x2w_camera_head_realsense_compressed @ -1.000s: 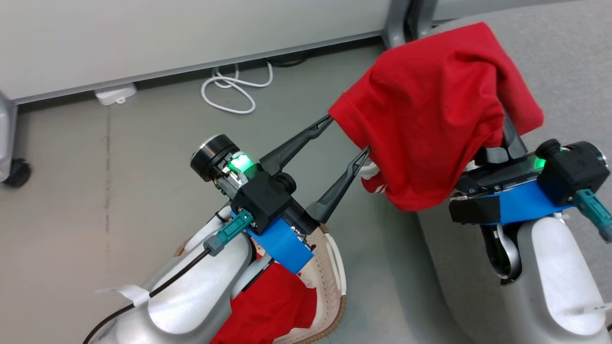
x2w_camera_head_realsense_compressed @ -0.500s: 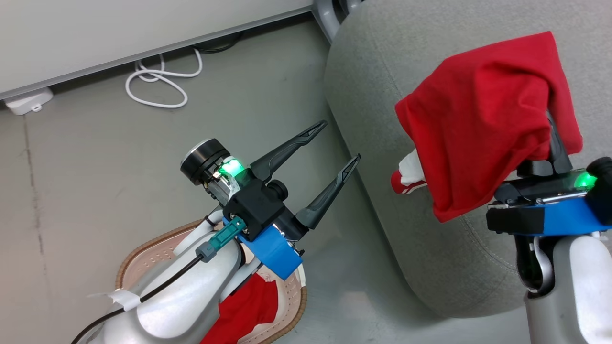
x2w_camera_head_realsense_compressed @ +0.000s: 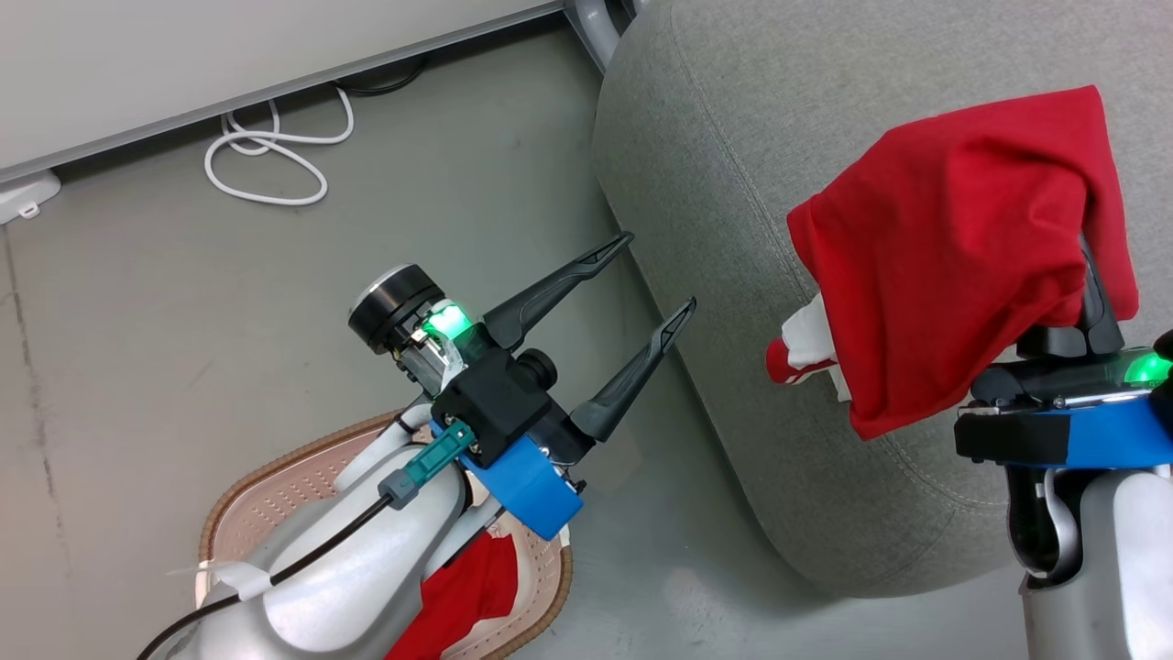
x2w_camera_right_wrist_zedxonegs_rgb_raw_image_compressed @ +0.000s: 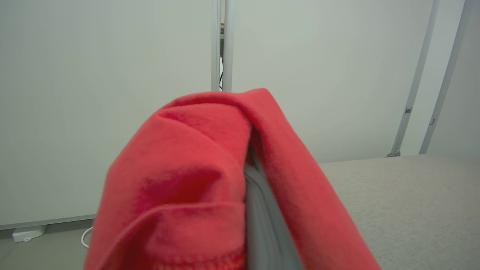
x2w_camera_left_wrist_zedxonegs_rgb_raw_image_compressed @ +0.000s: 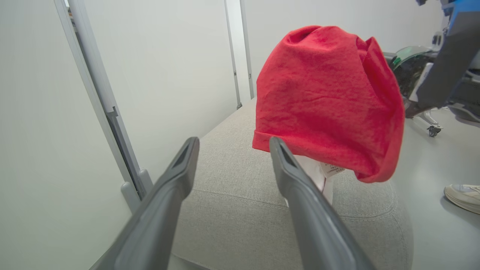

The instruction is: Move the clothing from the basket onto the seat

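One red garment [x2w_camera_head_realsense_compressed: 953,275] hangs draped over my right gripper [x2w_camera_head_realsense_compressed: 1090,293], which is shut on it, with white trim [x2w_camera_head_realsense_compressed: 806,339] dangling at its lower left. It hangs above the grey seat [x2w_camera_head_realsense_compressed: 733,137]. In the right wrist view the garment [x2w_camera_right_wrist_zedxonegs_rgb_raw_image_compressed: 180,187] wraps a grey finger [x2w_camera_right_wrist_zedxonegs_rgb_raw_image_compressed: 258,217]. My left gripper [x2w_camera_head_realsense_compressed: 657,273] is open and holds nothing, just left of the seat's edge; in its own view the garment is to the right of the gap between its fingers [x2w_camera_left_wrist_zedxonegs_rgb_raw_image_compressed: 187,157], over the seat [x2w_camera_left_wrist_zedxonegs_rgb_raw_image_compressed: 240,187]. The basket [x2w_camera_head_realsense_compressed: 275,477] sits under my left forearm, and the second red garment [x2w_camera_head_realsense_compressed: 467,596] lies in it.
A coiled white cable [x2w_camera_head_realsense_compressed: 266,156] and a white box [x2w_camera_head_realsense_compressed: 18,197] lie on the grey floor by the wall. A metal partition post [x2w_camera_left_wrist_zedxonegs_rgb_raw_image_compressed: 131,183] stands beside the seat. A person's shoe [x2w_camera_left_wrist_zedxonegs_rgb_raw_image_compressed: 463,195] is on the floor to the right of the seat in the left wrist view.
The head camera has swung right, bringing the seat into view. My right gripper has carried the red garment from beside the seat's edge to above its cushion. The left gripper stays open.
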Robot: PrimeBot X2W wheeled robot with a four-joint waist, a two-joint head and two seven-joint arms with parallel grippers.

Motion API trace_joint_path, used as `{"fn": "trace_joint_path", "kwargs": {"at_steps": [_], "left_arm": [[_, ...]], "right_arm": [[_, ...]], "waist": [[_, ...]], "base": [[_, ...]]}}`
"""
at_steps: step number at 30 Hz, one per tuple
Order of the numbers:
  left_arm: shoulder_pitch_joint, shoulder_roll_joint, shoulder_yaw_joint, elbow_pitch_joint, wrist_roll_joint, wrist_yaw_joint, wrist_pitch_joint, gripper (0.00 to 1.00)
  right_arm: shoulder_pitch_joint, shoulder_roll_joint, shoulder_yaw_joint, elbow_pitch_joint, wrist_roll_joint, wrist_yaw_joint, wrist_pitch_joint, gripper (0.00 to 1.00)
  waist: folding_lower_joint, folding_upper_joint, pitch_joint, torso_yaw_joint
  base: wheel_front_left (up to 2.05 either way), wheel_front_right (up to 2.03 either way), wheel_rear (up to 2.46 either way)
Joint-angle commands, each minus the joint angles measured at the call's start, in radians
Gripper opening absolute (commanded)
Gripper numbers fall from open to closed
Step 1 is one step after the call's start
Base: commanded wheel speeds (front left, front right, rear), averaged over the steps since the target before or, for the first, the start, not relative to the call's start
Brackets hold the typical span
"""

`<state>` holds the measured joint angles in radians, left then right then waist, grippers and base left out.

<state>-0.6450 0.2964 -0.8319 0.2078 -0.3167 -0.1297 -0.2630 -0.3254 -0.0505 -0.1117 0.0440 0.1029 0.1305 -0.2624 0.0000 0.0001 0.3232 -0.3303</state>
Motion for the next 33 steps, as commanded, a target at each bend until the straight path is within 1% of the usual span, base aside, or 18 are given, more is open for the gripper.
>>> {"fn": "trace_joint_path", "kwargs": {"at_steps": [1, 6, 11, 16, 17, 20, 23, 26, 29, 33], "left_arm": [[-0.007, 0.001, 0.007, -0.005, 0.008, -0.001, -0.003, 1.00], [-0.028, 0.010, 0.018, -0.020, 0.020, -0.001, -0.003, 1.00], [-0.066, 0.022, 0.017, -0.038, 0.032, -0.001, -0.003, 1.00], [-0.114, 0.039, 0.005, -0.056, 0.037, -0.001, -0.003, 1.00], [-0.114, 0.039, 0.005, -0.056, 0.037, -0.001, -0.003, 1.00], [-0.145, 0.050, -0.001, -0.067, 0.039, -0.001, -0.003, 1.00], [-0.177, 0.062, -0.012, -0.077, 0.044, -0.001, -0.003, 1.00], [-0.210, 0.074, -0.024, -0.087, 0.044, -0.001, -0.003, 1.00], [-0.236, 0.084, -0.033, -0.094, 0.041, -0.001, -0.003, 1.00], [-0.255, 0.093, -0.039, -0.098, 0.040, -0.001, -0.003, 1.00]], "right_arm": [[-0.023, 0.000, 0.003, -0.010, -0.005, 0.000, -0.004, 0.00], [-0.136, 0.000, -0.011, -0.040, -0.046, 0.000, -0.004, 0.00], [-0.304, -0.003, -0.066, -0.078, -0.101, 0.000, -0.004, 0.00], [-0.477, -0.060, -0.144, -0.084, -0.127, 0.000, -0.004, 0.00], [-0.477, -0.060, -0.144, -0.084, -0.127, 0.000, -0.004, 0.00], [-0.572, -0.115, -0.199, -0.066, -0.132, 0.000, -0.004, 0.00], [-0.656, -0.163, -0.258, -0.031, -0.113, 0.000, -0.004, 0.00], [-0.713, -0.205, -0.304, 0.031, -0.113, 0.000, -0.004, 0.00], [-0.754, -0.235, -0.343, 0.123, -0.110, 0.000, -0.004, 0.00], [-0.753, -0.268, -0.375, 0.269, -0.146, 0.000, -0.004, 0.00]], "waist": [[0.0000, -0.0001, 0.006, 0.005], [0.0000, -0.0001, 0.049, 0.016], [0.0000, -0.0001, 0.130, 0.035], [0.0000, -0.0001, 0.233, 0.063], [0.0000, -0.0001, 0.233, 0.063], [0.0000, -0.0001, 0.299, 0.079], [0.0000, -0.0001, 0.360, 0.095], [0.0000, -0.0001, 0.412, 0.109], [0.0000, -0.0001, 0.459, 0.122], [0.0000, -0.0001, 0.499, 0.135]], "base": [[0.00, 0.00, 0.00], [0.00, 0.00, 0.00], [0.00, 0.00, 0.00], [0.00, 0.00, 0.00], [0.00, 0.00, 0.00], [0.00, 0.00, 0.00], [0.00, 0.00, 0.00], [0.00, 0.00, 0.00], [0.00, 0.00, 0.00], [0.00, 0.00, 0.00]]}}
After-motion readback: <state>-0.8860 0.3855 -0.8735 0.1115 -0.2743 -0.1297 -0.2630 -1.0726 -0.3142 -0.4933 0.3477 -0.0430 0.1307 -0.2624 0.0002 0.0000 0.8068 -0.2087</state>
